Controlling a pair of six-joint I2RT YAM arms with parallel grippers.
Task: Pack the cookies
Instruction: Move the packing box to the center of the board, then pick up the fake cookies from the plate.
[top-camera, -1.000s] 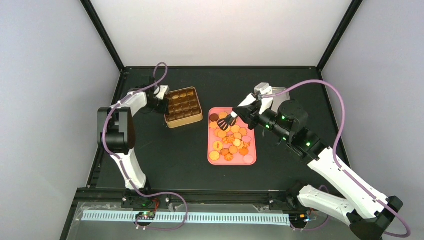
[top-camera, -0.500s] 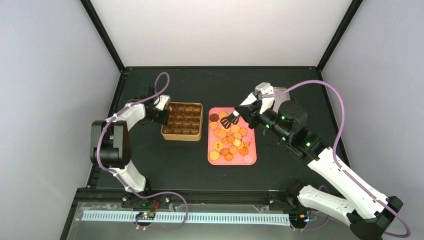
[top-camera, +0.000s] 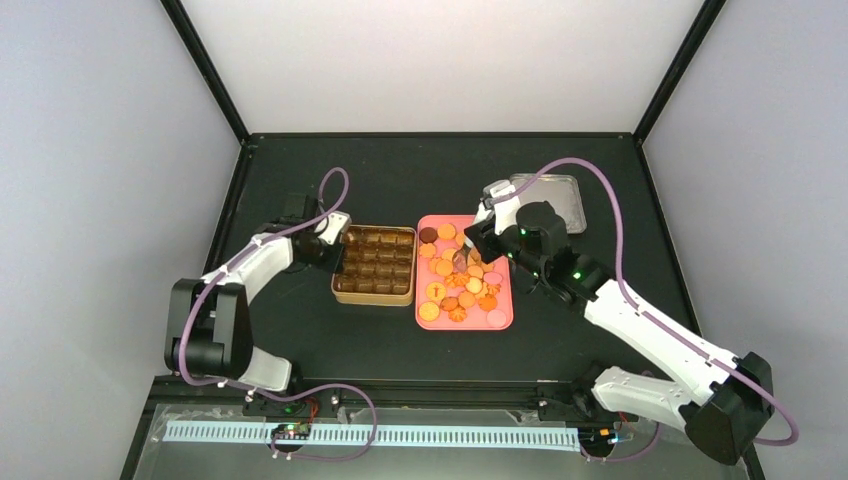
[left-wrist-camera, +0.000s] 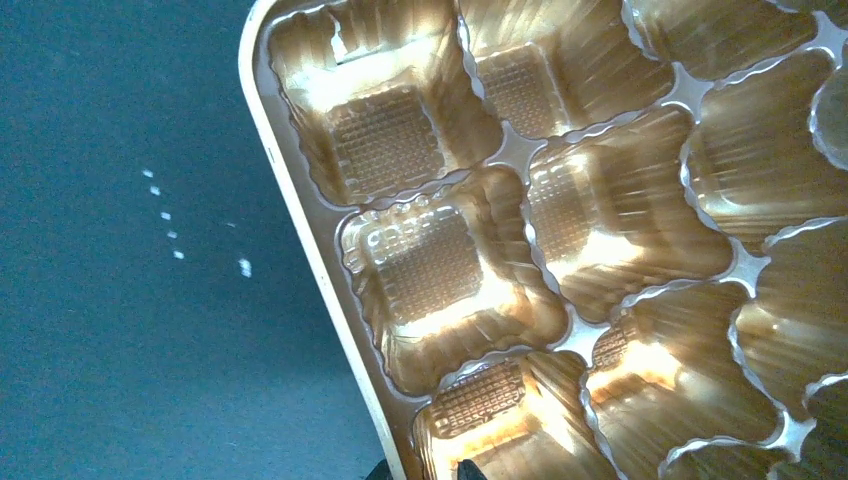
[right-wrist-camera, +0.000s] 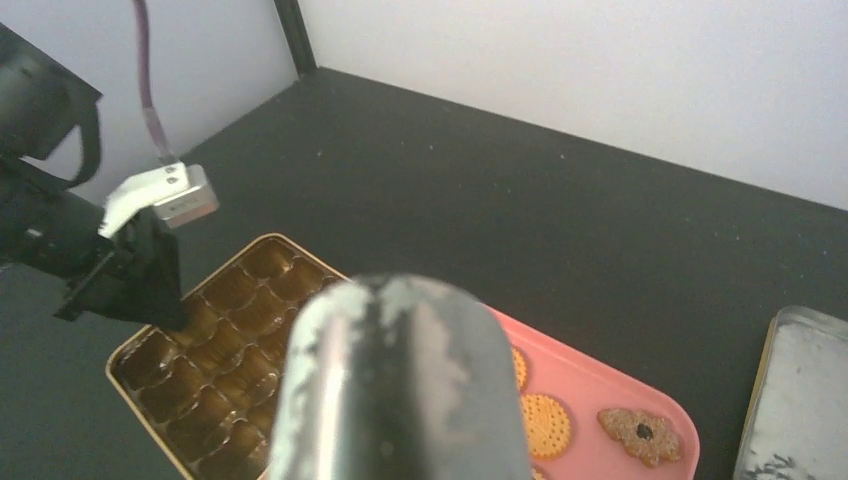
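The cookies (top-camera: 462, 283), mostly round and orange with a few dark or pink ones, lie on a pink tray (top-camera: 503, 312). The gold tin (top-camera: 375, 265) with brown square compartments stands just left of the tray. My left gripper (top-camera: 335, 250) is shut on the tin's left rim; in the left wrist view its tips (left-wrist-camera: 425, 472) straddle the rim (left-wrist-camera: 300, 215). My right gripper (top-camera: 477, 240) is shut on the metal tongs (top-camera: 462, 260), held over the tray's upper part. In the right wrist view the blurred tongs (right-wrist-camera: 400, 380) hide my fingers; four cookies (right-wrist-camera: 545, 425) show beside them.
The tin's grey metal lid (top-camera: 550, 198) lies at the back right behind the tray and shows at the right edge of the right wrist view (right-wrist-camera: 800, 400). The black cage frame and white walls ring the dark table.
My left gripper has dragged the tin right and nearer, up beside the tray. My right arm has swung in and lowered the tongs over the cookies.
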